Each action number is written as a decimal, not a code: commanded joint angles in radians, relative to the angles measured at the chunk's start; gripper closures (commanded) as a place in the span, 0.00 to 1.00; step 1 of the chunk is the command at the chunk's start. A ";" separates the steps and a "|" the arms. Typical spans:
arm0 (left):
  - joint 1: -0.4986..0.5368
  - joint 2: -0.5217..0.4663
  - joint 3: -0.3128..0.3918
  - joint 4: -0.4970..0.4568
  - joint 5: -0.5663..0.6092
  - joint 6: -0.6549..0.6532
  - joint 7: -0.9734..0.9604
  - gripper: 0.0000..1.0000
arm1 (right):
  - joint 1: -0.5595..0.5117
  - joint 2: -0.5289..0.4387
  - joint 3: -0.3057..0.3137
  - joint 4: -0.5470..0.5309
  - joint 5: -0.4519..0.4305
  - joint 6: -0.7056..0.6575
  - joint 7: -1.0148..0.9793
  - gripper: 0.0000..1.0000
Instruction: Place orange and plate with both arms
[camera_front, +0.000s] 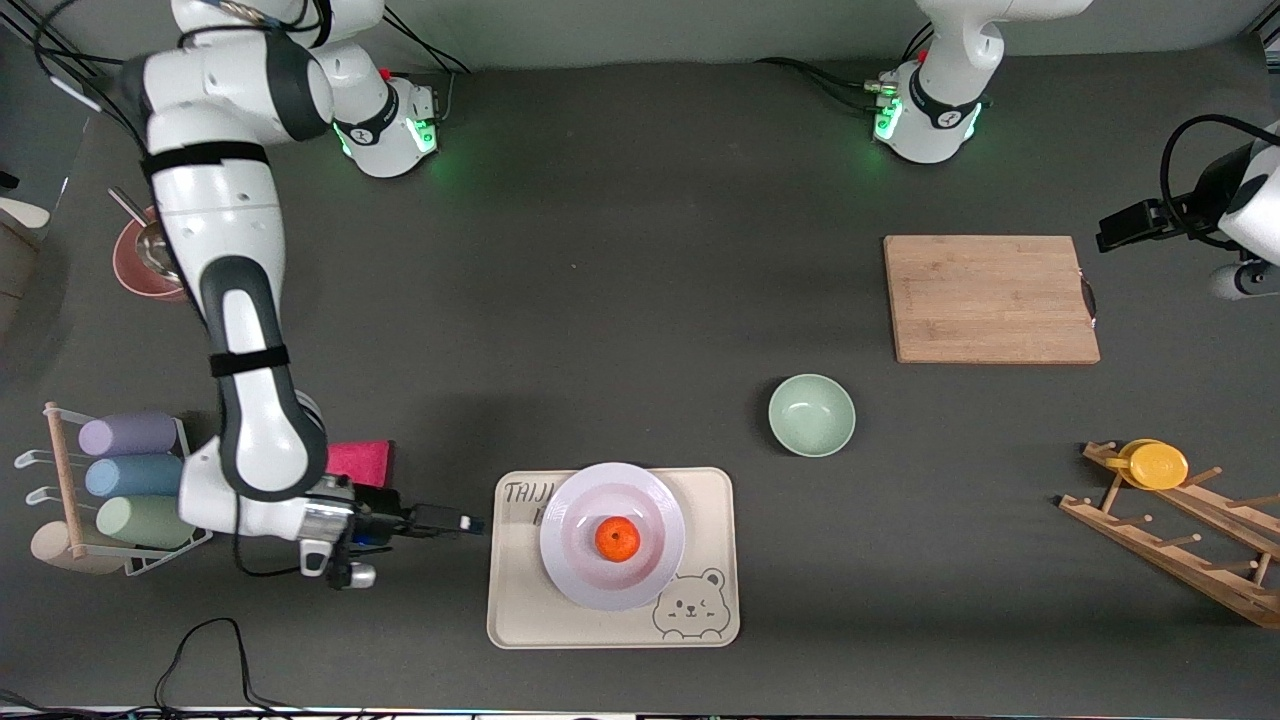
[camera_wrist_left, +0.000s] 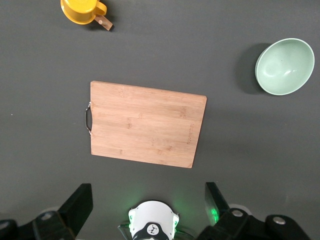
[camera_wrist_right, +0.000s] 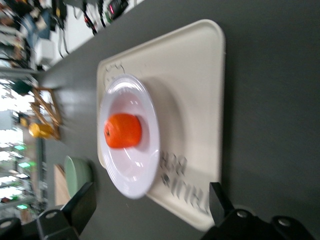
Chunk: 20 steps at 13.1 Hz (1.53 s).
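While the orange (camera_front: 617, 539) sits on the plate (camera_front: 570, 560) on the bear tray (camera_front: 520, 610), I see the right gripper (camera_front: 470, 523) beside the tray, fingers spread, and the left gripper (camera_wrist_left: 149, 205) waiting spread-fingered over the cutting board (camera_wrist_left: 145, 125).

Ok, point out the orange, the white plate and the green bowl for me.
orange (camera_front: 617, 539), front view, middle of the fruit.
plate (camera_front: 566, 520), front view, bare rim toward the right arm's end.
green bowl (camera_front: 811, 414), front view, inside of the bowl.
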 joint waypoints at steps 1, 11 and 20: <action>-0.009 0.001 0.003 0.020 0.011 -0.017 -0.002 0.00 | -0.048 -0.254 0.002 -0.195 -0.250 -0.108 0.080 0.00; -0.006 -0.004 0.005 0.022 0.014 -0.021 -0.001 0.00 | -0.114 -0.720 -0.001 -0.197 -0.950 -0.490 0.332 0.00; -0.011 -0.002 0.003 0.026 -0.002 -0.012 -0.010 0.00 | -0.110 -0.765 -0.016 -0.156 -1.054 -0.573 0.390 0.00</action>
